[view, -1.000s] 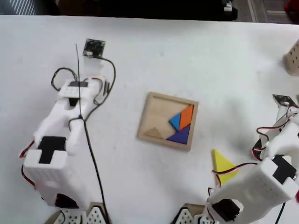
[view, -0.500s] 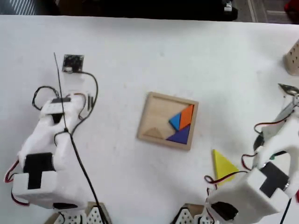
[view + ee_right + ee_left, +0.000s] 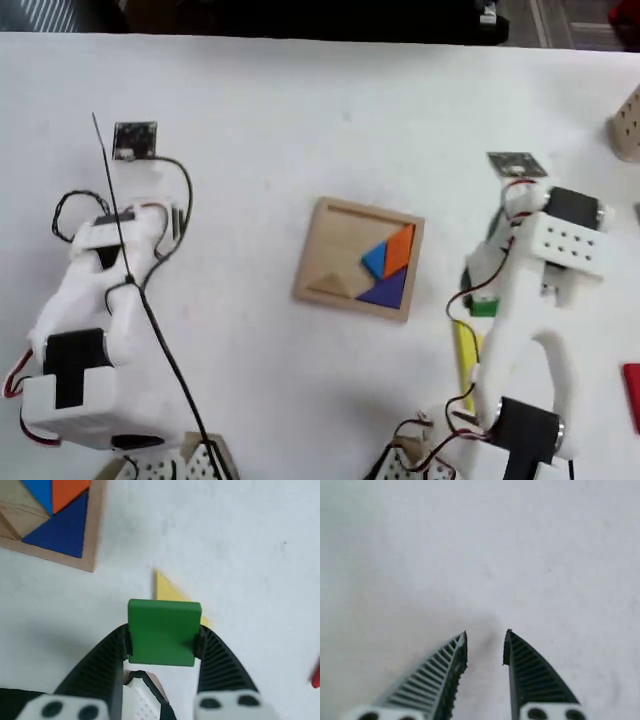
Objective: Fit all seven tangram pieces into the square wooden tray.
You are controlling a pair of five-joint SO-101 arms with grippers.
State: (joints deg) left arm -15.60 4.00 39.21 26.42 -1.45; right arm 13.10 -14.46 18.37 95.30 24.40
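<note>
The square wooden tray [image 3: 340, 225] lies mid-table and holds an orange piece [image 3: 402, 245], a blue piece [image 3: 376, 260], a dark blue triangle [image 3: 388, 290] and a wood-coloured triangle [image 3: 328, 285]. My right gripper [image 3: 163, 647] is shut on a green piece [image 3: 164, 625], held just right of the tray, above a yellow triangle [image 3: 167, 589]. In the high view the green piece [image 3: 484, 307] peeks out under the right arm, and the yellow triangle [image 3: 465, 345] is partly hidden. My left gripper [image 3: 485, 642] stands open over bare table far left of the tray.
A red piece [image 3: 631, 392] lies at the table's right edge. A wooden object [image 3: 627, 125] stands at the far right back. Loose cables run along the left arm [image 3: 100, 290]. Bare table lies between the left arm and the tray.
My right arm has swung from the front right corner toward the tray, carrying the green piece over the yellow triangle. My left arm has drifted left, away from the tray.
</note>
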